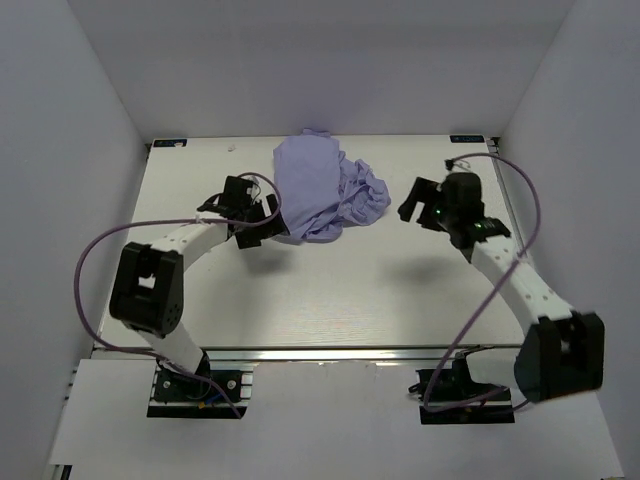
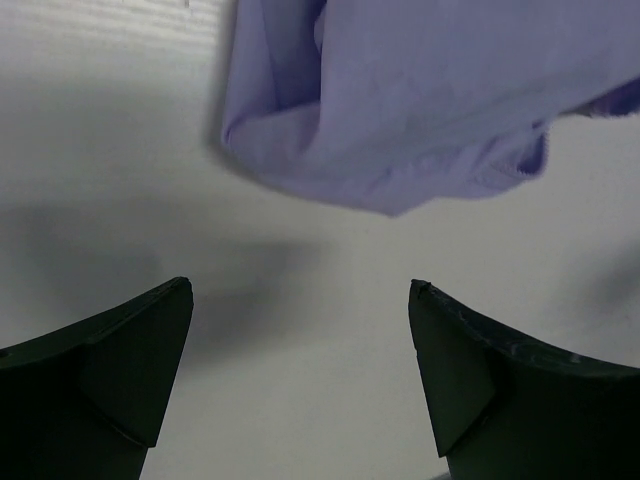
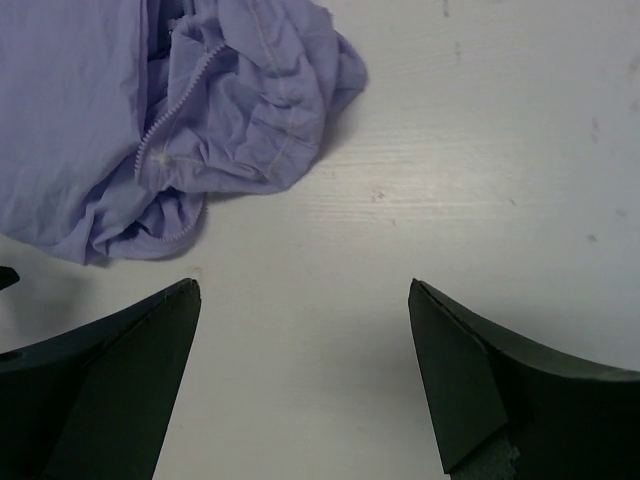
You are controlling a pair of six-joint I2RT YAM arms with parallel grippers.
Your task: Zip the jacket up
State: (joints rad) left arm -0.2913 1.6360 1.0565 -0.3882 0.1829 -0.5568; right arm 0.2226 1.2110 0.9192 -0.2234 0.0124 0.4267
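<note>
The lavender jacket lies crumpled in a heap at the back middle of the table. A folded edge of the jacket fills the top of the left wrist view. In the right wrist view the jacket shows a white zipper line running through its folds. My left gripper hovers just left of the heap, open, with only bare table between its fingers. My right gripper is open a short way to the right of the heap, apart from the cloth.
White walls enclose the table on the left, back and right. Purple cables loop out from both arms. The arm bases sit on a metal rail at the near edge.
</note>
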